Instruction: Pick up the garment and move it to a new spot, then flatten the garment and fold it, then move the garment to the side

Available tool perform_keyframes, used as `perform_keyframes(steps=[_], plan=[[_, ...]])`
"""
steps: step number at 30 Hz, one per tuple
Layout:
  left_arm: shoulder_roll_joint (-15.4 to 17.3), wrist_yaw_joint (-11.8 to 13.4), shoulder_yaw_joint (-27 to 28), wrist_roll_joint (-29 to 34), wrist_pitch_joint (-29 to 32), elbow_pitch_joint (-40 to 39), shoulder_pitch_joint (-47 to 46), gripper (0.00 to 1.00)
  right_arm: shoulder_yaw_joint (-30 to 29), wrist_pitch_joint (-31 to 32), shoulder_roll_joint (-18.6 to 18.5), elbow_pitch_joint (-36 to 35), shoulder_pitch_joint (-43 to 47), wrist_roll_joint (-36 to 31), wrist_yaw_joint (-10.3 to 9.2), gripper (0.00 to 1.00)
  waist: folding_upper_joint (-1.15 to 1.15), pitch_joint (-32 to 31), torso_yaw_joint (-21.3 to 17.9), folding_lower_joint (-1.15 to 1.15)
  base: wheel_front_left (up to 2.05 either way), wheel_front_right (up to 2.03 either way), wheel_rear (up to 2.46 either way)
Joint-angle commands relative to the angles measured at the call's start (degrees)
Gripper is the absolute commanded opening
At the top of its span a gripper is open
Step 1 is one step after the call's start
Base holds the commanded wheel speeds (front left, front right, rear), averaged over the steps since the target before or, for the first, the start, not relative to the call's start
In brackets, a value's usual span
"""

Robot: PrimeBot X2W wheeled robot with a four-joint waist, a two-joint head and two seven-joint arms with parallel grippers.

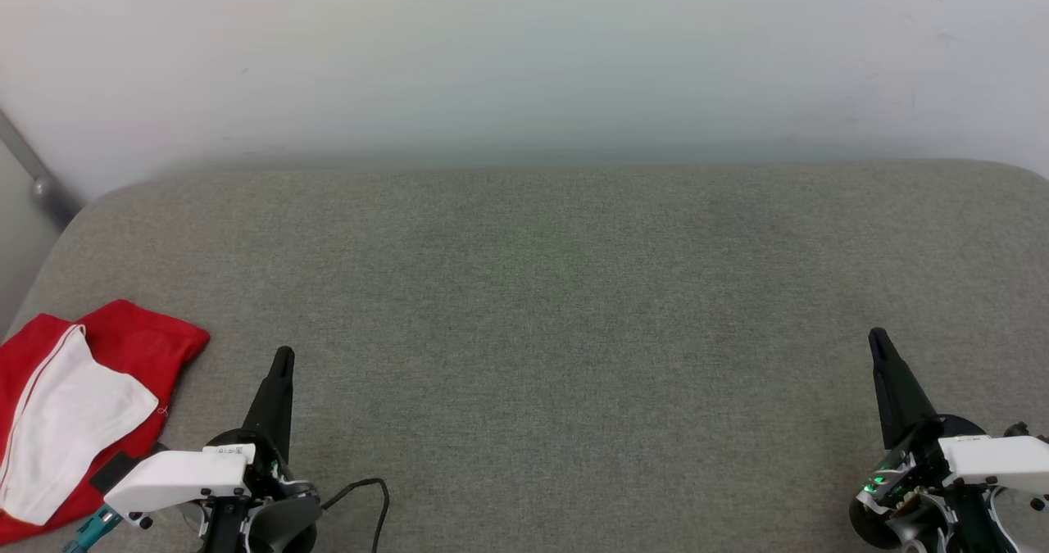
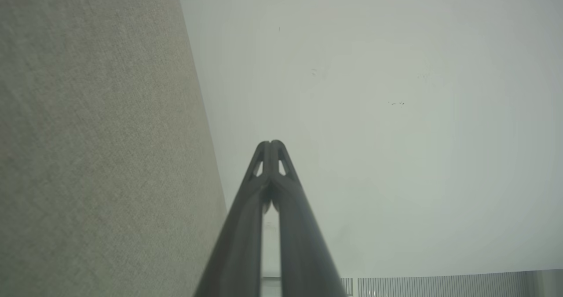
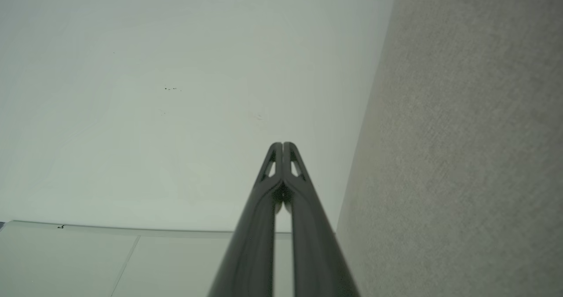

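Observation:
The garment (image 1: 123,348), red with a white sleeve panel across it, lies folded in a compact bundle at the near left corner of the grey cushioned surface (image 1: 541,307). Just right of it my left gripper (image 1: 283,356) stands shut and empty, its fingers pointing up the head view. Far across at the lower right, my right gripper (image 1: 877,338) is shut too, holding nothing. The left wrist view has the left gripper (image 2: 271,144) with tips pressed together against a pale wall. The right wrist view gives the right gripper (image 3: 282,145) in the same pose.
A pale wall (image 1: 524,53) rises behind the grey surface. A grey metal bar (image 1: 37,180) slants down at the far left edge. A black cable (image 1: 373,491) loops beside my left wrist. The surface's left edge runs close by the garment.

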Motion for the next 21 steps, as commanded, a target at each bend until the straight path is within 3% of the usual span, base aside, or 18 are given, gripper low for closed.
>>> perform_keyframes(steps=[1,21], plan=[[0.0,-0.3,0.1,-0.1,0.2,-0.2,0.4,0.00,0.0,0.0,-0.1,0.1,-0.7,0.2,-0.02,0.00,0.00,0.0,0.0,0.00,0.00,0.00,0.00],[0.0,-0.3,0.1,-0.1,0.2,-0.2,0.4,0.00,0.0,0.0,-0.1,0.1,-0.7,0.2,-0.02,0.00,0.00,0.0,0.0,0.00,0.00,0.00,0.00]])
